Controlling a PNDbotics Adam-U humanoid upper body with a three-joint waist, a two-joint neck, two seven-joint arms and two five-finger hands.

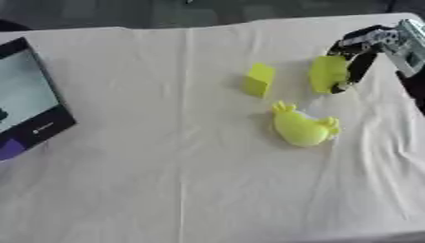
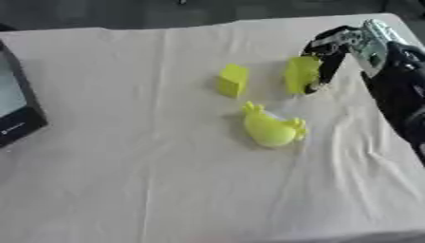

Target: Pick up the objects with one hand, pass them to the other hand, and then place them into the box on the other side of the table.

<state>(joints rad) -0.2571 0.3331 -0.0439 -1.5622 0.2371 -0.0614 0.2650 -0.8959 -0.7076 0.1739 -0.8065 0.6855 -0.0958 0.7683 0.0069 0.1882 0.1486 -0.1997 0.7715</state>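
A box (image 1: 29,102) sits at the left edge of the table (image 1: 166,166), its dark wall facing right and its pale inside showing; a patch of purple marks its near corner. It lies well apart from everything else. The table wears a cream cloth, creased in long folds running near to far.

Right of the middle stands a small yellow-green block (image 1: 260,79), upright on the cloth, with its shadow falling to its left. Near of it and a little further right lies a rounded yellow-green toy (image 1: 303,128), plump at its near end, with small knobs sticking out at its far-left tip and at its right side. Block and toy are close together but do not touch.

Further right, level with the block, a third yellow-green object (image 1: 328,73) is upright and a clear gap away from the block. The right robot hand (image 2: 325,57) comes in from the upper right corner, black with a silver wrist, and its dark fingers (image 1: 358,66) curl down along the right side of this object, clasping it. Whether the object rests on the cloth or hangs just above it cannot be told. The dark forearm runs down the right edge in the right eye view.

The left robot hand shows in neither view.
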